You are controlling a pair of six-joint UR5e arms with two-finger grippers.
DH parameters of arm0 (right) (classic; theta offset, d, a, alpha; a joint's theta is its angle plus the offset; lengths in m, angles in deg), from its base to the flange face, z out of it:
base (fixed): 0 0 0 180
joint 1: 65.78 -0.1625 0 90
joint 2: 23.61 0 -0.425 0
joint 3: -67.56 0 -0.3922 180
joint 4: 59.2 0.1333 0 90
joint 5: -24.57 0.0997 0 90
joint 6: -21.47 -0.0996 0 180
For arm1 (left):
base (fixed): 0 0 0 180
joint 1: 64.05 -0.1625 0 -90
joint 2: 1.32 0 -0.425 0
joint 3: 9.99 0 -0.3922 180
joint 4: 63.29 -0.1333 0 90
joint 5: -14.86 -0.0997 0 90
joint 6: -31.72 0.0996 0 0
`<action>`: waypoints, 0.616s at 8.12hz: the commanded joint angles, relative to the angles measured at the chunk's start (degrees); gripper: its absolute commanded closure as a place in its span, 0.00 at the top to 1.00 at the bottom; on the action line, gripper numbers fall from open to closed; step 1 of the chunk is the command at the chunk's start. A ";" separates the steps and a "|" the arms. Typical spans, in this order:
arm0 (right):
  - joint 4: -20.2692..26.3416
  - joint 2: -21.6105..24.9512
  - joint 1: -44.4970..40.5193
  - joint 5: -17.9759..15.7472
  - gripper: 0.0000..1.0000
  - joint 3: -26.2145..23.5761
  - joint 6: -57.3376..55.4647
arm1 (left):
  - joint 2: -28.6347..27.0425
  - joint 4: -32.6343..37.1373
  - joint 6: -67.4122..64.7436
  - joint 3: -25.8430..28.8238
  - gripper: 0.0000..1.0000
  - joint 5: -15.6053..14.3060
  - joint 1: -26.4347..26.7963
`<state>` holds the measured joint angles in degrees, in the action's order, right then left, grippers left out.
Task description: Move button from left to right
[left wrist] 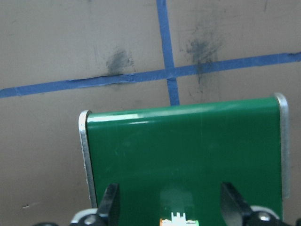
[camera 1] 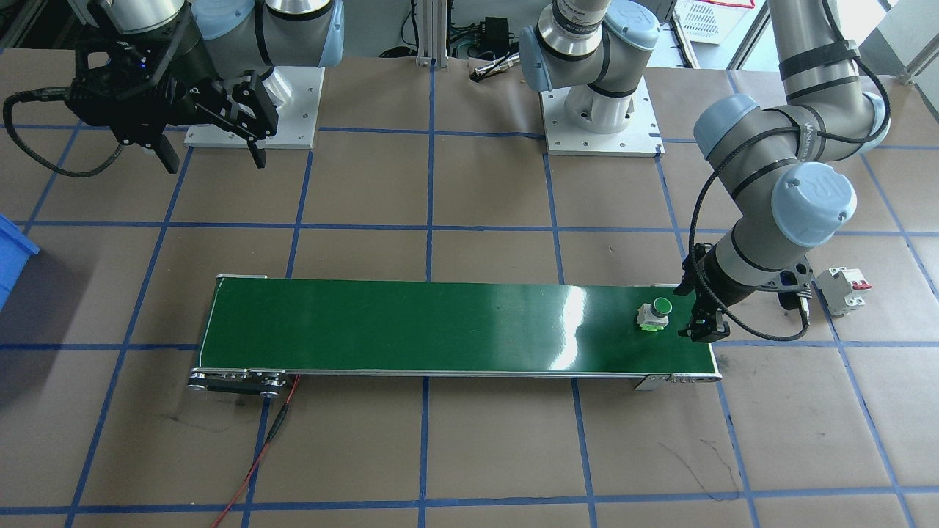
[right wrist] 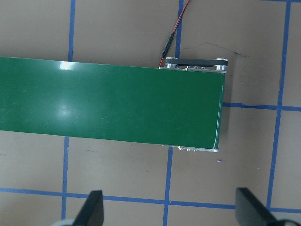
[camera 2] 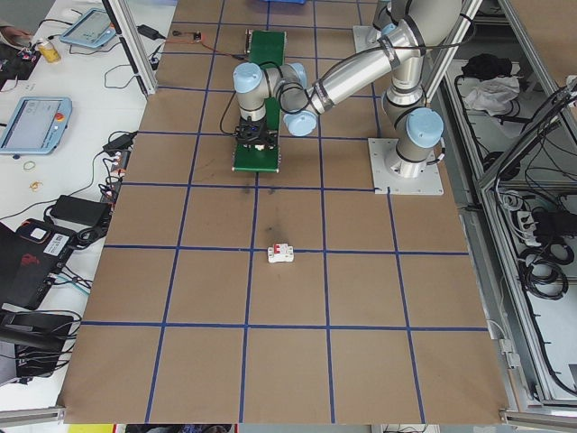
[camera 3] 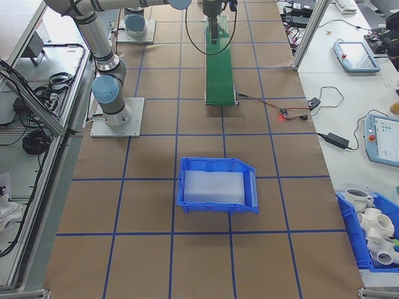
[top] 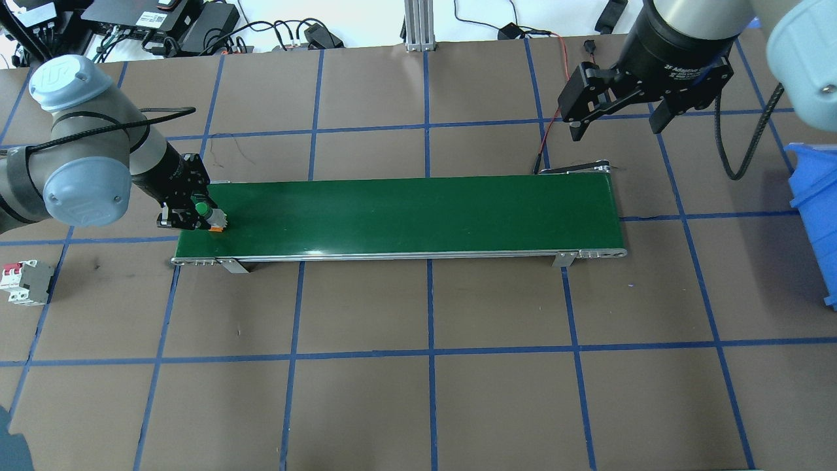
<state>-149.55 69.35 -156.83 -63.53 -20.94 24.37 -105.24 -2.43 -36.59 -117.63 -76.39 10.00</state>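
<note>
**Green belt carrying the button at its left end**

Green and glossy, the conveyor belt point(top: 399, 214) is lying lengthwise on the brown paper-covered table point(top: 418, 366), and it serves as the landmark here. The button point(camera 1: 653, 316) is sitting upright on the belt near its end on the robot's left, dark-green cap up, white body and light-green base resting on the belt surface.

The left gripper point(camera 1: 700, 308) is hanging low at that same end of the belt, just beside the button on the side away from the belt's middle. Its fingers point(left wrist: 109, 203) are standing spread apart in the left wrist view, with the top edge of the button point(left wrist: 178, 219) showing between them at the bottom border; whether either finger is touching the button cannot be told.

The right gripper point(top: 618, 111) is hovering high above the table beyond the belt's opposite end, its jaws spread wide and holding nothing. Its fingers point(right wrist: 91, 209) are framing bare table beside that end in the right wrist view.

A white circuit breaker point(top: 25, 282) with red levers is lying on the table off the belt's left end, well apart from the button. A blue bin point(camera 3: 218, 185) is sitting past the belt's right end.
</note>
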 commanded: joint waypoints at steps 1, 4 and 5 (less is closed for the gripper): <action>0.00 -0.06 0.00 0.03 1.00 0.00 0.00 | 0.03 -0.22 0.37 -0.03 1.00 -0.95 0.05; -0.70 -1.81 0.00 0.73 1.00 -0.09 -0.17 | 0.47 -2.49 12.28 2.07 0.91 -0.95 0.05; -2.18 -5.12 0.00 1.78 1.00 -0.09 0.35 | 1.86 -0.41 18.24 5.39 0.92 -0.68 0.83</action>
<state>-150.10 68.07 -156.83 -63.10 -20.98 24.30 -104.91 -4.14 -28.04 -116.33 -77.36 10.09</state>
